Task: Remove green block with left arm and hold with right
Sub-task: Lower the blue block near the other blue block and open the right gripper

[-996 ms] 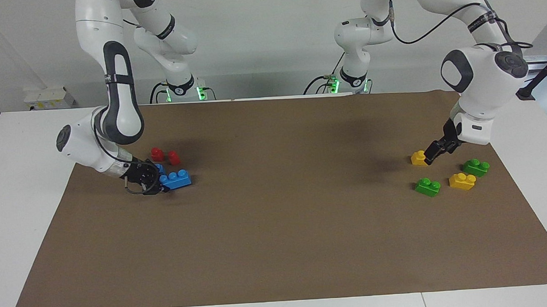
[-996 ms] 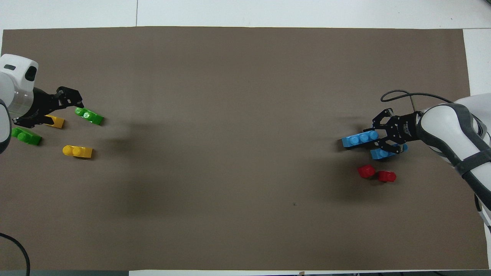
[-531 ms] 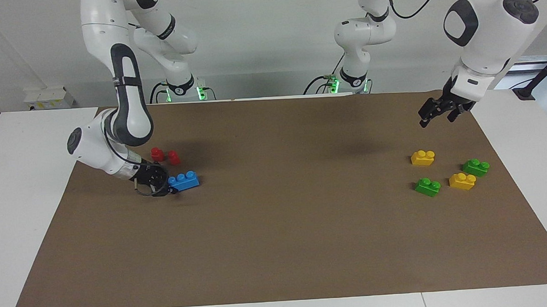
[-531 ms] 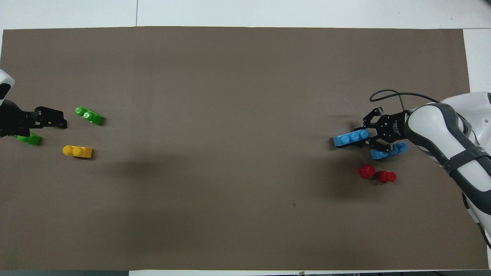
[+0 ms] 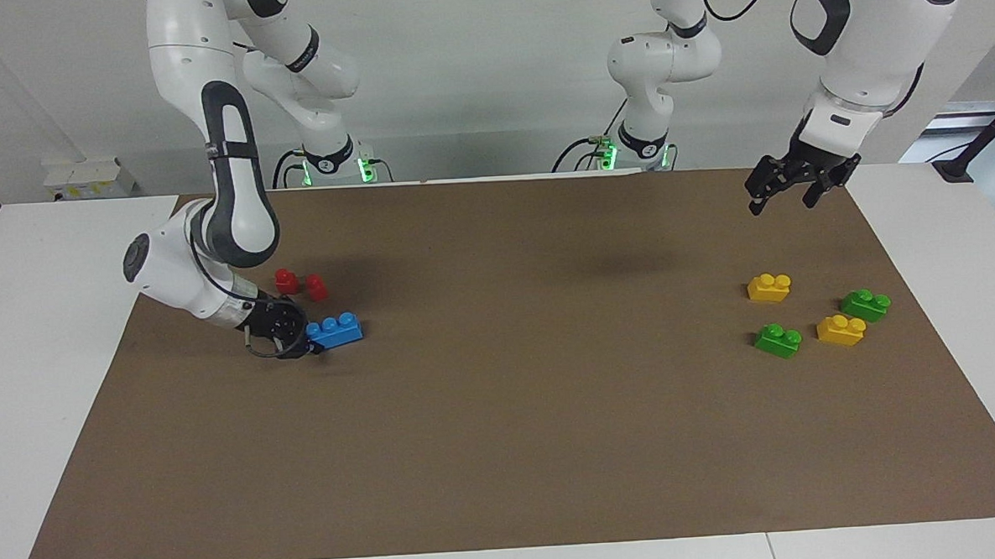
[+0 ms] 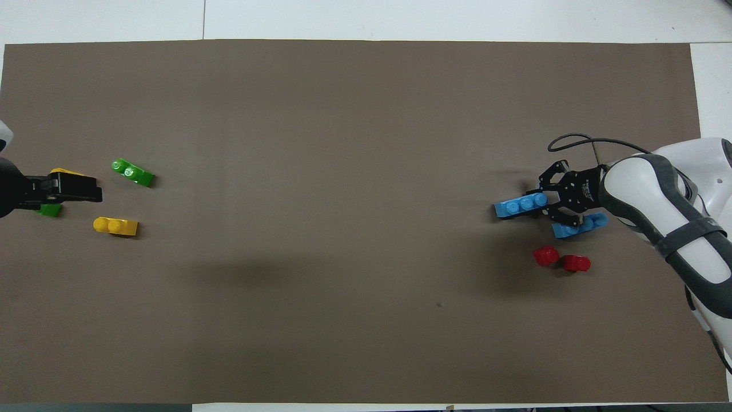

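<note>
Two green blocks lie on the brown mat at the left arm's end. One green block (image 5: 777,340) (image 6: 132,172) is farther from the robots. The other green block (image 5: 866,304) (image 6: 50,210) is half covered by the gripper in the overhead view. My left gripper (image 5: 783,190) (image 6: 94,191) is open and empty, raised high over this group of bricks. My right gripper (image 5: 291,332) (image 6: 550,200) is low at the right arm's end, shut on one end of a blue three-stud brick (image 5: 337,329) (image 6: 519,206).
Two yellow bricks (image 5: 769,287) (image 5: 841,330) lie beside the green blocks. A second blue brick (image 6: 579,225) and two small red pieces (image 5: 286,280) (image 5: 317,286) lie by the right gripper. The brown mat (image 5: 519,396) covers the table.
My left gripper rose, empty, from well above the bricks to high above the group. My right gripper shifted the blue brick slightly toward the table's middle.
</note>
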`<act>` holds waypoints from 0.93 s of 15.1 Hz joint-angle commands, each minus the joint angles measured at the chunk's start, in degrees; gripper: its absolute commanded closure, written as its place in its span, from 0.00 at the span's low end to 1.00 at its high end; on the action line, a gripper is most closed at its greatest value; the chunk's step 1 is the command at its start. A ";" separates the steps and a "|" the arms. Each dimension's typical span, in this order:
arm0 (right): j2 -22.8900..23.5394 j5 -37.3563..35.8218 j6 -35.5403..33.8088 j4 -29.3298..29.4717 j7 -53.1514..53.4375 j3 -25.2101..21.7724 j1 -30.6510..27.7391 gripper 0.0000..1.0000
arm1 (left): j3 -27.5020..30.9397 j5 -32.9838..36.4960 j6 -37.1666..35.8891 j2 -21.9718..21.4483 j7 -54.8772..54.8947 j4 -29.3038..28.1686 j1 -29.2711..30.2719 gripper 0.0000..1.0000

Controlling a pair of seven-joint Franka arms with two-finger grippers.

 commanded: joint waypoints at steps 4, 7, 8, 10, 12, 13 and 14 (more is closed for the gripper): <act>0.59 0.91 1.11 0.20 0.63 0.34 0.18 1.00 | 0.02 0.73 -3.16 -0.54 0.60 0.48 -0.33 0.00; 0.58 0.73 1.03 0.64 2.47 0.26 1.50 0.24 | -0.16 0.73 -3.87 -0.63 0.60 0.65 -0.42 0.00; 0.58 0.73 0.50 1.51 3.53 0.26 1.59 0.21 | -0.24 0.73 -3.78 -0.63 0.60 0.65 -0.33 0.00; 0.41 0.64 -1.08 2.92 5.37 0.26 1.67 0.18 | -0.25 0.73 -3.70 -0.54 0.60 0.74 -0.33 0.00; 0.23 0.03 -2.48 4.24 7.22 0.26 1.68 0.17 | -0.33 0.73 -3.70 -0.54 0.52 0.74 -0.33 0.00; 0.06 -0.06 -3.27 4.85 7.75 0.26 1.68 0.17 | -0.33 0.73 -3.70 -0.63 0.51 0.74 -0.33 0.00; -0.20 -0.06 -4.24 5.47 8.28 0.26 1.76 0.16 | -0.33 0.73 -3.70 -0.54 0.51 0.74 -0.33 0.00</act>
